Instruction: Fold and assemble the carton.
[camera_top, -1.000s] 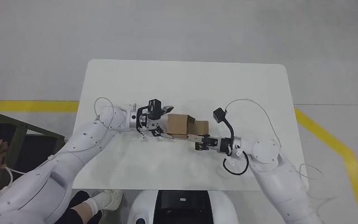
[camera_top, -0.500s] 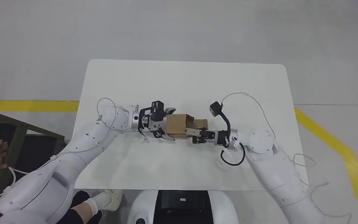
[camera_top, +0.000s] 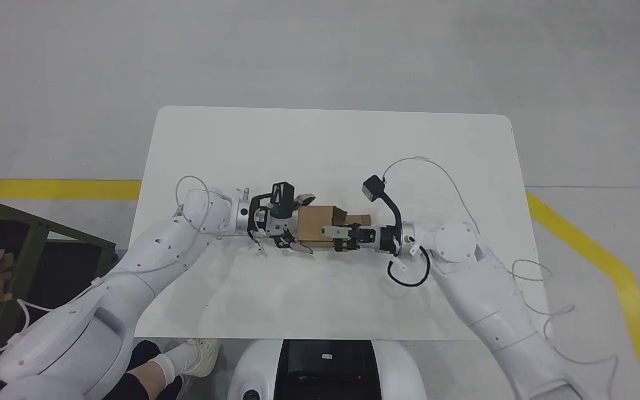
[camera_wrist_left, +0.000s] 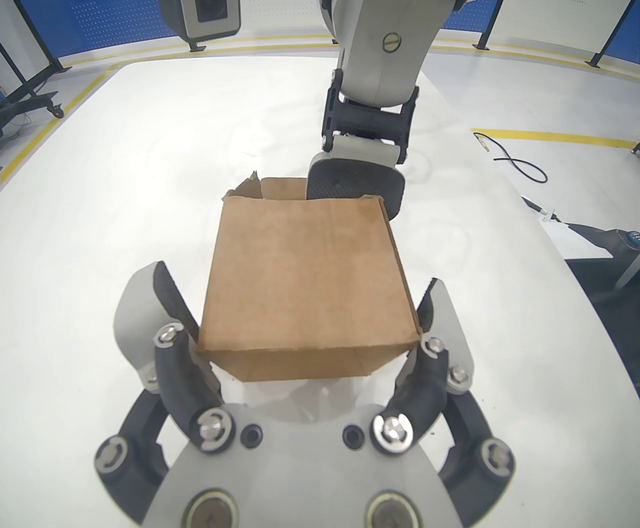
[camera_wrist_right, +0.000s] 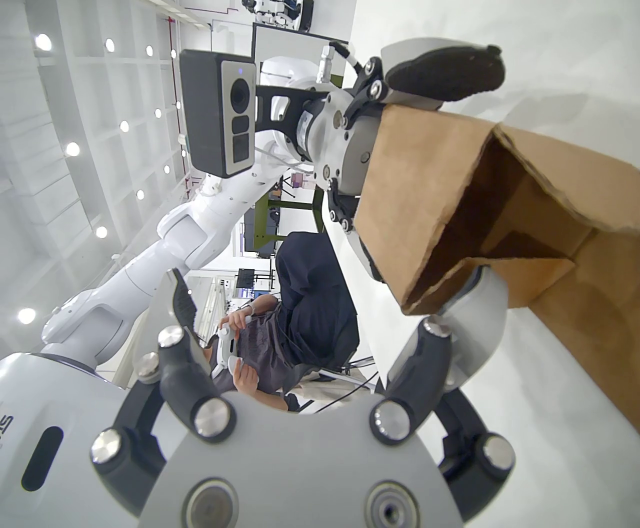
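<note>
The carton (camera_wrist_left: 305, 280), judged light and crushable, sits between the open left fingers (camera_wrist_left: 145, 320), the right fingers (camera_wrist_right: 472, 310) being spread apart.

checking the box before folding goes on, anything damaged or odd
The carton has a ragged, torn-looking flap corner at the open end facing the right claw. Nothing else stands out.

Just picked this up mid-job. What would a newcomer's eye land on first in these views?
A brown carton lies on its side at the middle of the white table, caught between both arms. The left tool has its open fingers at its two sides at one end. The right tool is open, with one finger at the loose flaps of the carton's other, open end.
</note>
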